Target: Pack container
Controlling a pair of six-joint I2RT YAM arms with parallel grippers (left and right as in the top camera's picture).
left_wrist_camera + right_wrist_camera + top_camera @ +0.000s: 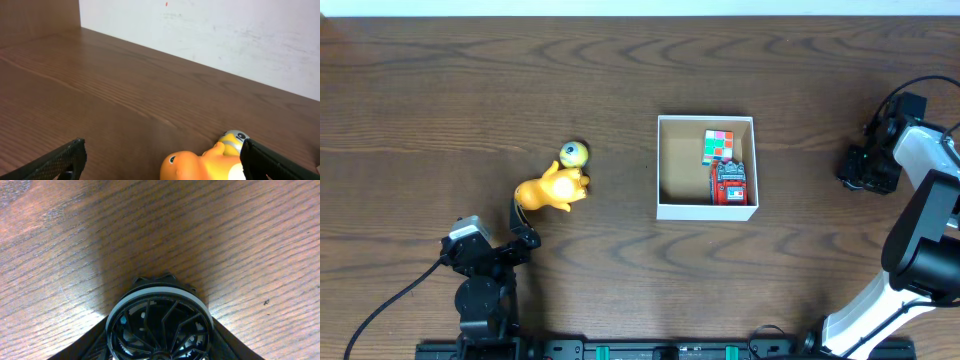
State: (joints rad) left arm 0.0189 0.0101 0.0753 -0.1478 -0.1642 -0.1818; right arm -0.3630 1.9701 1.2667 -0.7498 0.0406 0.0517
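Box (706, 211) at centre of desk (470, 100): white walls, brown inside, no lid. Cube (718, 146) and red toy (730, 185) sit against its right wall, left half free. Left end effector (162, 145) spread wide, orange toy (552, 190) well below its fingers, not lined up for a grab. Right end effector (867, 167) far right, gripping a black wheel (159, 325).

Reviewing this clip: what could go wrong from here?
1. The orange toy lies well below the open left gripper's fingers. Reaching down for it could shove it away, and the ball beside it could roll off.
2. The right gripper holds a round wheel, which may slip out.
3. The box's right side already holds a cube and red toy, so a drop there could pile up.
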